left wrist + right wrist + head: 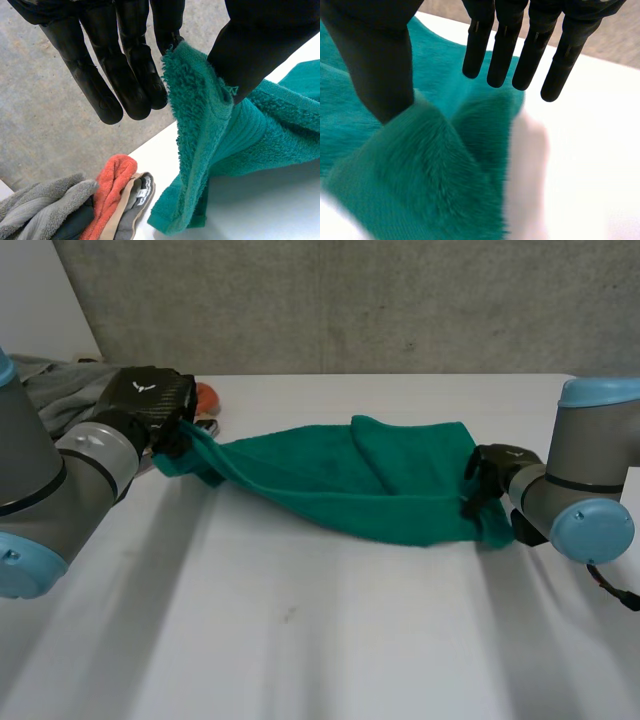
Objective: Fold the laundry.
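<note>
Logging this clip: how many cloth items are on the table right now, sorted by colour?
Green towel: 1, held by the left hand and the right hand
Orange cloth: 1
Beige cloth: 1
Light grey towel: 1
Dark grey cloth: 1
Total: 5 visible; the pile may hide more.

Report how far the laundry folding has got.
Done: nothing looks finished; the green towel is only loosely doubled over. In hand: the left robot hand pinches one end, raised off the table; the right robot hand is at the other end. Left: flattening this fold, then the heap of cloths beside it.
</note>
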### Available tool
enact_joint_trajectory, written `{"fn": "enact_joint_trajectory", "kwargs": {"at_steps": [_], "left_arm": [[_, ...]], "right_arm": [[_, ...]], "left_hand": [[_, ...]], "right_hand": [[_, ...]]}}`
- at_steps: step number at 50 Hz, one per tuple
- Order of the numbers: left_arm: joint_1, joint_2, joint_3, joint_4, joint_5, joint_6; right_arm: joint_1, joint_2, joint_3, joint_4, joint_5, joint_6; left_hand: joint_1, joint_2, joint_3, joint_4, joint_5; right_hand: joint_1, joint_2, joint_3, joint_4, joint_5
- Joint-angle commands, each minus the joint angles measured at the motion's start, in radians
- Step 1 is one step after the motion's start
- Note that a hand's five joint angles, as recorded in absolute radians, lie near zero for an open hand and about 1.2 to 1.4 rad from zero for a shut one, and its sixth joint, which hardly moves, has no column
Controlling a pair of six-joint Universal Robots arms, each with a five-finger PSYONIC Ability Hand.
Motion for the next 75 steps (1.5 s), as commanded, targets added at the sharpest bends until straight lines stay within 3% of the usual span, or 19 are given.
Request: {"fn": "enact_joint_trajectory", "kwargs": {"at_steps": [1, 5, 9, 13, 21, 26, 30, 38, 44, 47, 51, 55, 59, 70, 75], "left_arm": [[0.009, 0.001, -0.012, -0.005, 0.006, 0.005], [0.015, 0.007, -0.024, -0.008, 0.007, 0.015], [0.025, 0.024, -0.053, -0.024, 0.019, 0.066], [0.041, 0.052, -0.092, -0.073, 0.035, 0.149], [0.056, 0.076, -0.168, -0.308, 0.064, 0.367], [0.038, 0.052, -0.205, -0.442, 0.058, 0.525], [0.024, -0.033, -0.184, -0.442, 0.055, 0.606], [-0.005, -0.186, 0.097, -0.356, -0.017, 0.569], [-0.008, -0.243, 0.455, -0.221, -0.06, 0.517], [0.007, -0.229, 0.638, -0.05, -0.065, 0.406], [0.021, -0.198, 0.724, 0.133, -0.095, 0.215], [0.013, -0.2, 0.744, 0.161, -0.099, 0.123], [0.012, -0.221, 0.731, 0.111, -0.099, 0.094], [0.055, -0.277, 0.517, 0.078, -0.103, 0.083], [0.048, -0.307, 0.324, 0.094, -0.053, 0.097]], "right_arm": [[-0.013, -0.062, 0.065, -0.023, 0.042, -0.153], [-0.039, -0.117, 0.129, -0.019, -0.029, -0.248], [-0.084, -0.183, 0.189, 0.079, -0.141, -0.446], [-0.137, -0.258, 0.246, 0.247, -0.187, -0.637], [-0.219, -0.386, 0.382, 0.493, -0.195, -0.932], [-0.228, -0.421, 0.487, 0.527, -0.196, -1.081], [-0.217, -0.386, 0.495, 0.483, -0.185, -1.163], [-0.175, -0.289, 0.269, 0.363, -0.12, -1.043], [-0.135, -0.231, -0.068, 0.182, -0.112, -0.907], [-0.125, -0.235, -0.243, -0.024, -0.092, -0.781], [-0.124, -0.289, -0.242, -0.305, -0.092, -0.588], [-0.113, -0.338, -0.165, -0.474, -0.109, -0.509], [-0.109, -0.36, -0.085, -0.505, -0.138, -0.515], [-0.113, -0.315, 0.048, -0.479, -0.159, -0.521], [-0.144, -0.271, 0.175, -0.409, -0.187, -0.521]], "left_hand": [[0.254, 0.203, 0.205, 0.196, 0.242], [0.254, 0.203, 0.205, 0.196, 0.242], [0.254, 0.203, 0.205, 0.196, 0.242], [0.254, 0.203, 0.205, 0.196, 0.242], [0.254, 0.203, 0.205, 0.196, 0.242], [0.254, 0.203, 0.205, 0.196, 0.242], [0.254, 0.203, 0.205, 0.196, 0.242], [0.254, 0.203, 0.205, 0.196, 0.242], [0.254, 0.203, 0.205, 0.196, 0.242], [0.254, 0.203, 0.205, 0.196, 0.242], [0.254, 0.203, 0.205, 0.196, 0.242], [0.254, 0.203, 0.205, 0.196, 0.242], [0.254, 0.203, 0.205, 0.196, 0.242], [0.254, 0.203, 0.205, 0.196, 0.242], [0.254, 0.203, 0.205, 0.196, 0.242]], "right_hand": [[0.222, 0.227, 0.227, 0.228, 0.229], [0.755, 0.759, 0.76, 0.76, 0.762], [0.763, 0.767, 0.768, 0.768, 0.77], [0.763, 0.767, 0.768, 0.768, 0.77], [0.763, 0.767, 0.768, 0.768, 0.77], [0.763, 0.767, 0.768, 0.768, 0.77], [0.763, 0.767, 0.768, 0.768, 0.77], [0.763, 0.767, 0.768, 0.768, 0.77], [0.763, 0.767, 0.768, 0.768, 0.77], [0.763, 0.767, 0.768, 0.768, 0.77], [0.763, 0.767, 0.768, 0.768, 0.77], [0.763, 0.767, 0.768, 0.768, 0.77], [0.763, 0.767, 0.768, 0.768, 0.77], [0.763, 0.767, 0.768, 0.768, 0.77], [0.763, 0.767, 0.768, 0.768, 0.77]]}}
